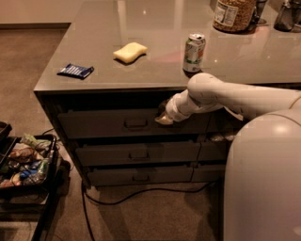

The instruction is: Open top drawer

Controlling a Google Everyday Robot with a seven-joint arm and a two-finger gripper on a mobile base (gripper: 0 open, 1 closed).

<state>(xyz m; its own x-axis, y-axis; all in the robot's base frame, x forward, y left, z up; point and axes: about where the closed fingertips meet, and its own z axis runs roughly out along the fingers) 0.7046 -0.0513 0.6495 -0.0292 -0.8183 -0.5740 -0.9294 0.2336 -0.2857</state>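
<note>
The top drawer is the uppermost grey front under the counter edge, with a rectangular loop handle at its middle. It looks shut or nearly so, with a dark gap above it. My gripper is at the end of the white arm, pressed against the drawer front just right of the handle. The arm reaches in from the right, across the drawer's right part.
Two lower drawers sit beneath. The counter holds a blue packet, a yellow sponge, a green can and a jar. A black tray of clutter stands at left. A cable runs across the floor.
</note>
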